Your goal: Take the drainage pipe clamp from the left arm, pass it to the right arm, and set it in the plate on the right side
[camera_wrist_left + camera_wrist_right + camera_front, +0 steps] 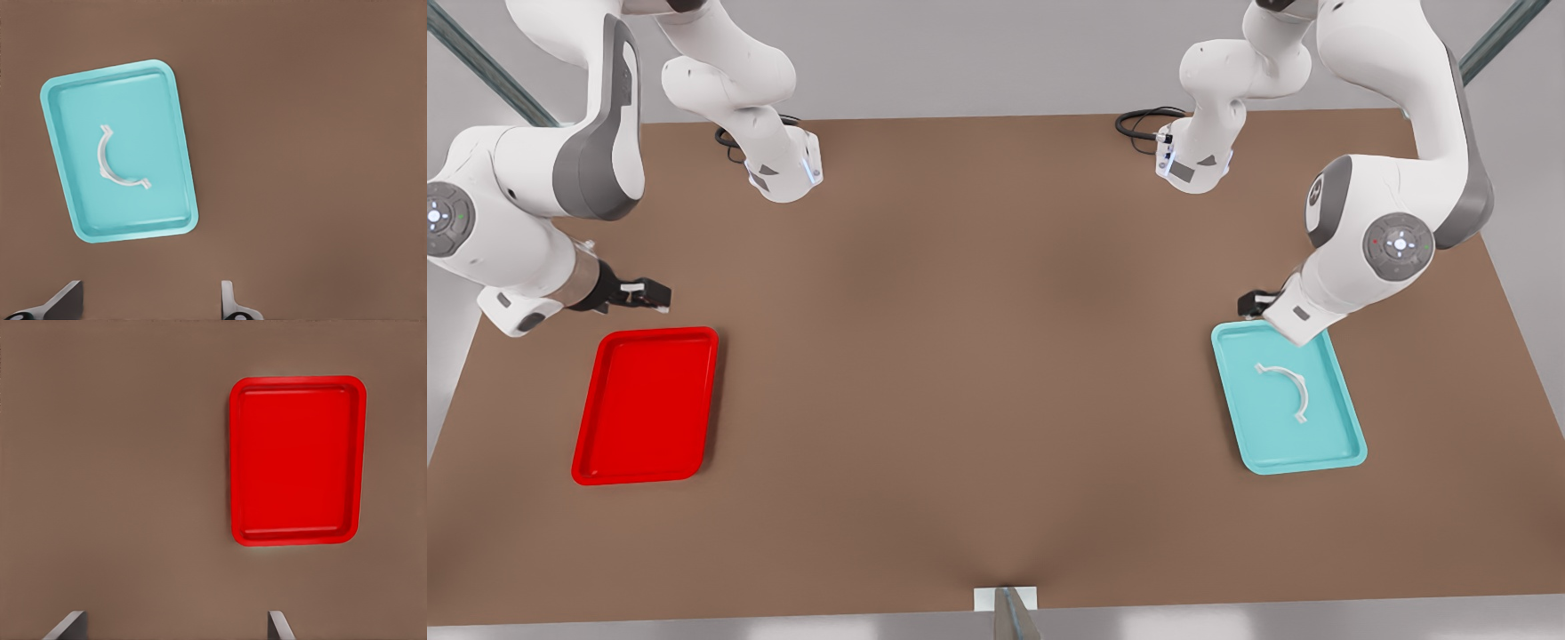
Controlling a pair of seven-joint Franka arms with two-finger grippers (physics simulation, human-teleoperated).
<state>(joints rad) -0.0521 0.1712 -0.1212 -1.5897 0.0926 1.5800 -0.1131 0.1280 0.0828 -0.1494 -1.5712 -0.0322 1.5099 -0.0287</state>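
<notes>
Thin white drainage pipe clamp (1285, 384), a half-ring with short outward tabs, lay flat inside the teal tray (1347, 436), just below the left gripper (1254, 303) and untouched. In the left wrist view, left gripper (150, 303) seen with fingers spread wide, clamp (115, 161) beyond them. Over by the red plate (596, 444), right gripper (647, 294) hovered near its far rim; in the right wrist view, right gripper (177, 625) likewise parted, holding nothing, plate (237, 467) ahead.
</notes>
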